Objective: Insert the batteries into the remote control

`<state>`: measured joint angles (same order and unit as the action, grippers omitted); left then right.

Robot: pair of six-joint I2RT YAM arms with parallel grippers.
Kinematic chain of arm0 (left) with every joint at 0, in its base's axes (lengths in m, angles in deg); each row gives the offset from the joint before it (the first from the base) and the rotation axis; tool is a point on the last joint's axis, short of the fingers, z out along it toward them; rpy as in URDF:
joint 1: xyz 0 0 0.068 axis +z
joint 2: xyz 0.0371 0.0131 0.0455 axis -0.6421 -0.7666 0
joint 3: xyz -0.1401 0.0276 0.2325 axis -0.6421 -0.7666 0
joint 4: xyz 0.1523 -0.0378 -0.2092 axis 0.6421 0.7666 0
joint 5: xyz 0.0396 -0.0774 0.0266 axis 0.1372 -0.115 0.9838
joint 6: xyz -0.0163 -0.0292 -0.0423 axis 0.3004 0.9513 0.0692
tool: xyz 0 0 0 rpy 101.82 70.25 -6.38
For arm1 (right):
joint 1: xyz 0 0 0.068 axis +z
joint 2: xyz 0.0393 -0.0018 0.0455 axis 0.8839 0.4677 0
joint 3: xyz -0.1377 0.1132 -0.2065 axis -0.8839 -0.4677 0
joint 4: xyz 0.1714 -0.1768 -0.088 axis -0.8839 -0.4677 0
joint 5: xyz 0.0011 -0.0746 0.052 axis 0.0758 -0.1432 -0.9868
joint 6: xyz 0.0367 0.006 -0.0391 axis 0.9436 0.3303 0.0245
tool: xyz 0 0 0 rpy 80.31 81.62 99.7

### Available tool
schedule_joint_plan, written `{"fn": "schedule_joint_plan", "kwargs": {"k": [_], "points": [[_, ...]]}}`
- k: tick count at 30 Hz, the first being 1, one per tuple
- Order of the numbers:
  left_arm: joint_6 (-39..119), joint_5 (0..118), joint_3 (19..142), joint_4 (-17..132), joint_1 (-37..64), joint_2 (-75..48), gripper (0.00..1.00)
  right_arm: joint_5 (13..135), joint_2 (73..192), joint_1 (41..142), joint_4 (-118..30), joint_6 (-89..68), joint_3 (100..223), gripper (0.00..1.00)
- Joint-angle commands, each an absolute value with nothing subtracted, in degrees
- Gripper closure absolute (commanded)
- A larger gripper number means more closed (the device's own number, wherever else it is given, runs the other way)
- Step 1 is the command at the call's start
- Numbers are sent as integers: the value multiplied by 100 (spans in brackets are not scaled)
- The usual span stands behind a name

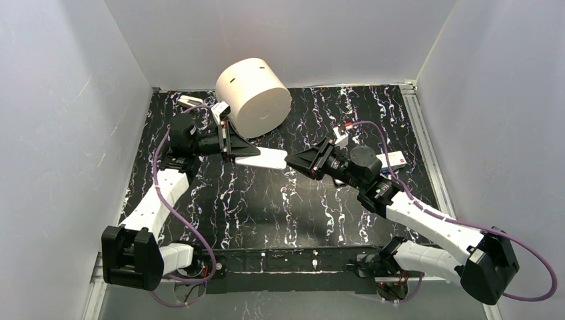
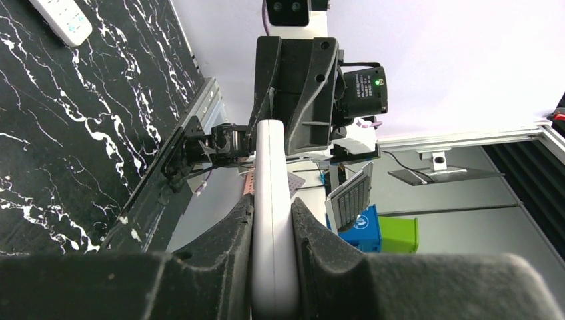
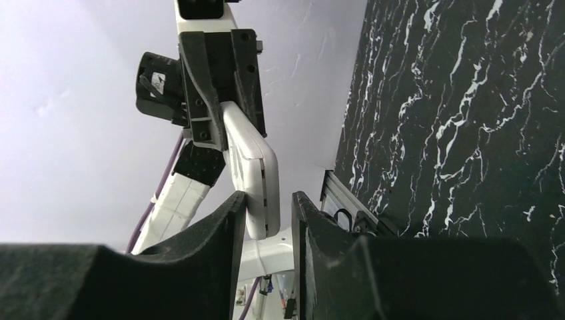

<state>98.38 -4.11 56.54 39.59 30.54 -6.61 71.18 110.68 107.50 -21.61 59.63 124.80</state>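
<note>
Inside the left end effector (image 1: 234,155), the remote control (image 1: 263,159) is clamped edgewise.

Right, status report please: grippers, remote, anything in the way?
Left gripper shut on white remote, held aloft. Right gripper open, jaws astride its free end. Batteries not clearly seen. White drum close by left gripper.

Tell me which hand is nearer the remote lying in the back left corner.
Left. The left hand sits just in front and right of that remote; the right hand is farther right, at mid-table.
</note>
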Motion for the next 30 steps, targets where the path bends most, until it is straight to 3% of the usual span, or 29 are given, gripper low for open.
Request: {"fn": "schedule_joint_plan", "kwargs": {"k": [1, 6, 15, 24, 30], "points": [[9939, -684, 5721, 3725, 2984, -612, 100, 7180, 11030, 10766, -2579, 5802, 12655, 60], [9938, -692, 5712, 3723, 2984, -619, 100, 7169, 11026, 10762, -2518, 5760, 12654, 48], [9927, -737, 5694, 3723, 2984, -558, 100, 6668, 11487, 10755, -1536, 5724, 12515, 44], [10056, -668, 5734, 3715, 2984, -486, 100, 6572, 11531, 10756, -701, 5610, 12033, 76], [10308, -611, 5739, 3536, 2984, -394, 100, 6437, 11588, 10763, 259, 5668, 11749, 82]]}}
